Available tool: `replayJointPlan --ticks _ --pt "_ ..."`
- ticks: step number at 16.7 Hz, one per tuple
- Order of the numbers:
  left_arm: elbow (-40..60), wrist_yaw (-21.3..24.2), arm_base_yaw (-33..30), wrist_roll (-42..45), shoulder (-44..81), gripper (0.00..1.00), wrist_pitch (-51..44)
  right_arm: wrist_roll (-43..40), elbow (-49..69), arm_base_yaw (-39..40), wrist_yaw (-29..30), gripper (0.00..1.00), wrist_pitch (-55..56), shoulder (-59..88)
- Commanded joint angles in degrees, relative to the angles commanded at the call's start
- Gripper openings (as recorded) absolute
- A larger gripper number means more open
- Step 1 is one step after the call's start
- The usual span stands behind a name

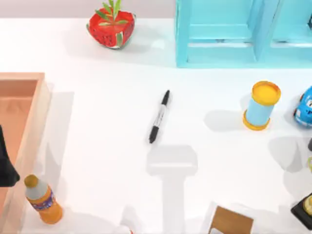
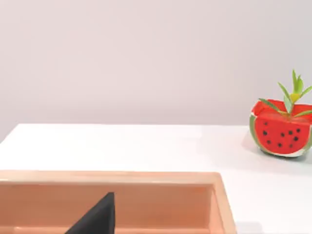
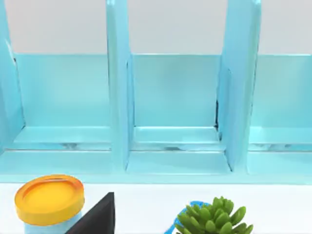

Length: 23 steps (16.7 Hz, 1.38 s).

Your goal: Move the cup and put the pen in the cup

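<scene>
Pen (image 1: 159,116) lies flat near the middle of the white table (image 1: 107,146), slim and black, with a pale band along its barrel whose writing is too small to read; it touches nothing. Of the left gripper (image 2: 95,219) I see a dark wedge over the wooden tray (image 1: 29,126) at the table's left edge, and whether its fingers are open I cannot tell. The right gripper (image 3: 95,217) is likewise a dark wedge, fingers unreadable, facing the turquoise shelf (image 3: 170,122). Beside it stand a light-blue cylinder with yellow ends (image 1: 262,105) and a green succulent (image 3: 212,219). A watermelon-shaped planter (image 1: 111,25) sits at the far side, and an orange bottle (image 1: 43,199), label possibly blue, stands just beside the tray.
</scene>
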Motion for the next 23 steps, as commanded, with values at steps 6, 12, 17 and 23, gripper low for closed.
replayJointPlan --ticks 6,12,17,23 --pt "5.83 -0.05 0.97 1.06 6.05 1.00 -5.35 0.00 0.00 0.00 0.00 1.00 0.00 0.00" --pt "29.12 0.00 4.23 4.76 33.10 1.00 -24.81 0.00 0.00 0.00 0.00 1.00 0.00 0.00" --pt "51.38 -0.04 7.61 8.36 62.13 1.00 -45.01 0.00 0.00 0.00 0.00 1.00 0.00 0.00" --pt "74.36 -0.14 11.08 12.06 89.47 1.00 -64.91 0.00 0.00 0.00 0.00 1.00 0.00 0.00"
